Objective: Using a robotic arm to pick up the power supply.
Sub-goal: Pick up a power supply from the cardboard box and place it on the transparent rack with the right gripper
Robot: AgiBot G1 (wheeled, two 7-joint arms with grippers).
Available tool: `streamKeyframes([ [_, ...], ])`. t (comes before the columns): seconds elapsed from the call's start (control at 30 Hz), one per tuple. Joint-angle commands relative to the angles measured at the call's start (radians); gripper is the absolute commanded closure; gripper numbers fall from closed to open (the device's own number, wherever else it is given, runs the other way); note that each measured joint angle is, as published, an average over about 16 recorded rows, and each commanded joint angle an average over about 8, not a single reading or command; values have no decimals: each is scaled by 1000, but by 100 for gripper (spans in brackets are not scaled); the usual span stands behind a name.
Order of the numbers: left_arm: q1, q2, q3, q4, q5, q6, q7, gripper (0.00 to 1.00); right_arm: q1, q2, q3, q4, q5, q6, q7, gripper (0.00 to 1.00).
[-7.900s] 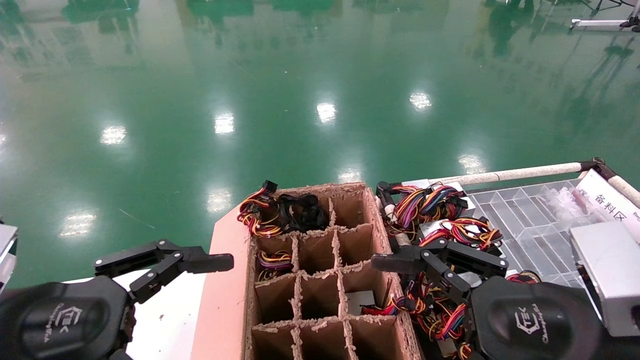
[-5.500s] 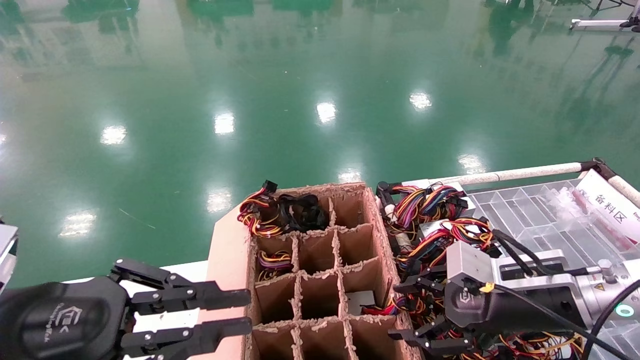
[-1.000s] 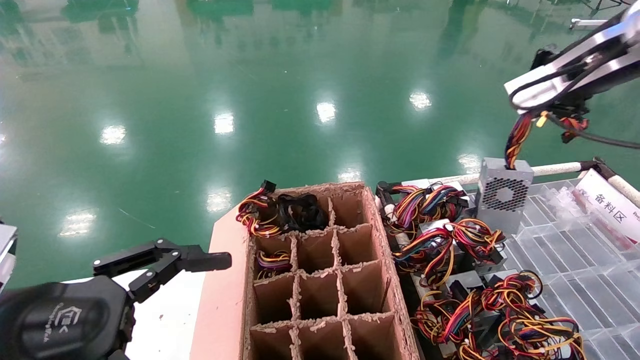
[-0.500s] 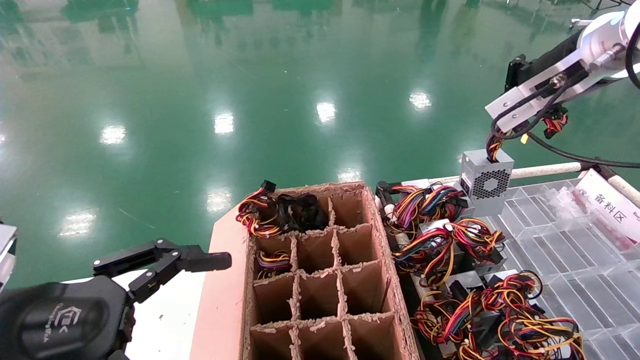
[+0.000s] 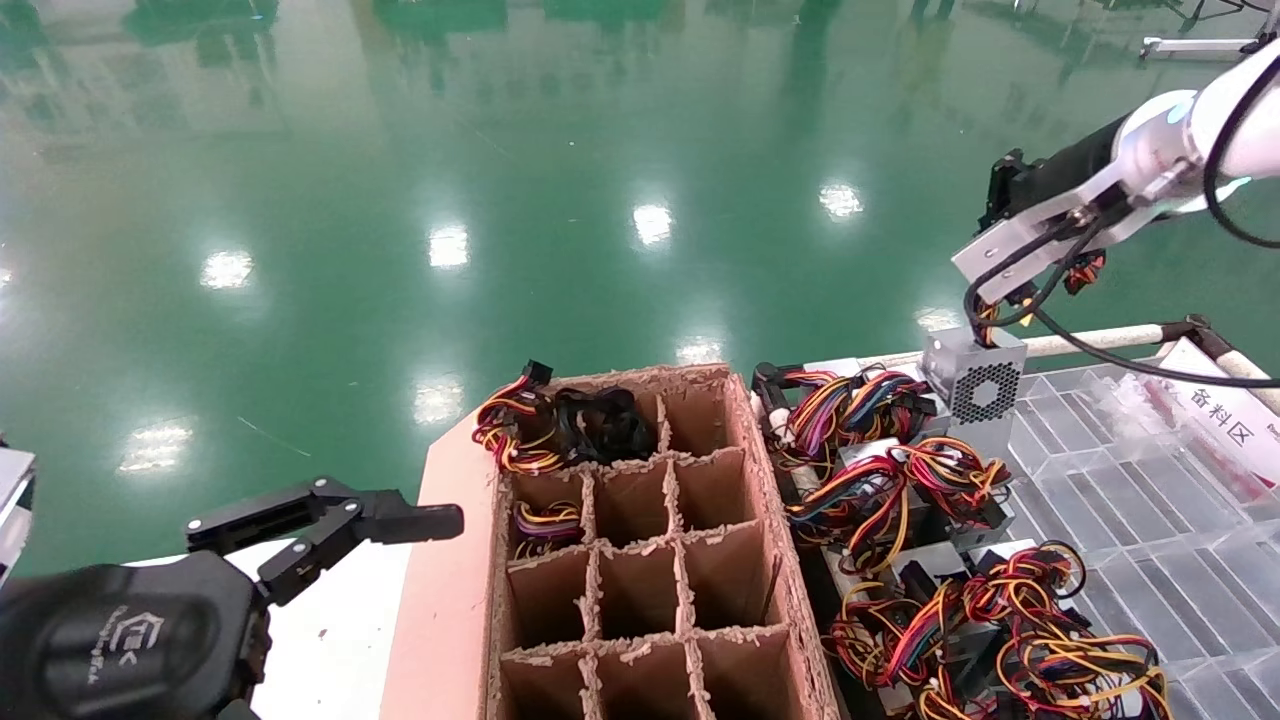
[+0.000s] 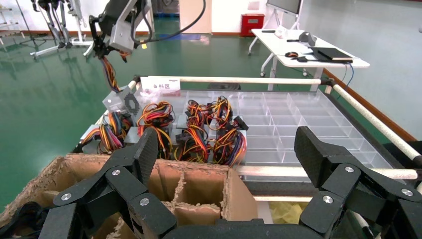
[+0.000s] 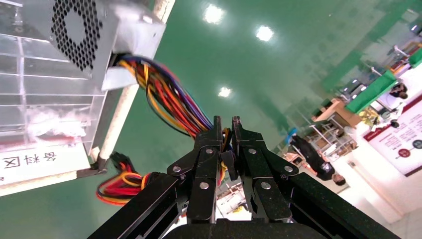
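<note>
The power supply (image 5: 975,385), a small silver box with a round perforated grille, hangs in the air over the far left corner of the clear tray (image 5: 1130,500). It dangles by its red, yellow and orange wire bundle (image 7: 164,99). The robotic arm (image 5: 1180,140), white and silver, reaches in from the right. Its right gripper (image 7: 225,124) is shut on those wires, well above the box (image 7: 74,30). The left wrist view shows the same arm (image 6: 122,20) and hanging box (image 6: 123,102) far off. My left gripper (image 5: 430,522) stands open at the lower left, beside the cardboard box, holding nothing.
A cardboard box (image 5: 640,560) with divider cells stands in the middle, with wire bundles (image 5: 555,425) in its far cells. Several more supplies with tangled wires (image 5: 900,480) lie along the tray's left side. A white rail (image 5: 1080,343) borders the tray's far edge.
The right gripper has moved across to the tray with the power supply hanging by its wires. Over the last second the box has sunk slightly lower. The left gripper stays put.
</note>
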Motion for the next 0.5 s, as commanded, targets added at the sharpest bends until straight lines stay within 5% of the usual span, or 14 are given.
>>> streamKeyframes([
  [0.03, 0, 0, 0, 0, 0, 0, 0, 0, -13, -2, 3, -1, 4, 15, -12, 100],
  [0.5, 0, 0, 0, 0, 0, 0, 0, 0, -27, -1, 21, -8, 30, 63, -98, 100],
])
